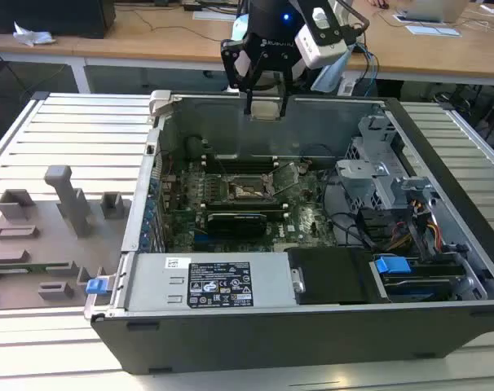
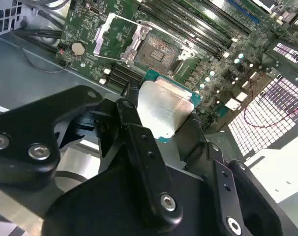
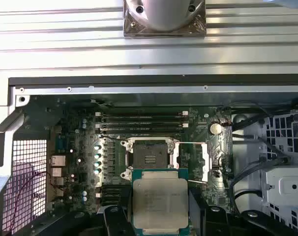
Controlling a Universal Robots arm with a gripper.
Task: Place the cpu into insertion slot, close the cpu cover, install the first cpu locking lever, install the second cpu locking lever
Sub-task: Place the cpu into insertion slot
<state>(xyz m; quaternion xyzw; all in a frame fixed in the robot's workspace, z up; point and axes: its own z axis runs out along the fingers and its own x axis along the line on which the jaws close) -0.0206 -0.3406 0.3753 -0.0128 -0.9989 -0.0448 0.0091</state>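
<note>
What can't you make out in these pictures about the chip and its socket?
- Underside of the cpu: faces away in both wrist views.
- One cpu edge: cut off by the picture's edge in the first wrist view.
- Two cpu sides in the second wrist view: covered by the gripper.
- Pins of the insertion slot: too small in the exterior view.

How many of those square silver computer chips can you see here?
1. The chip is gripped by the gripper, raised over the open computer case. The socket below is empty. Any other chips would be hidden from view.
</note>
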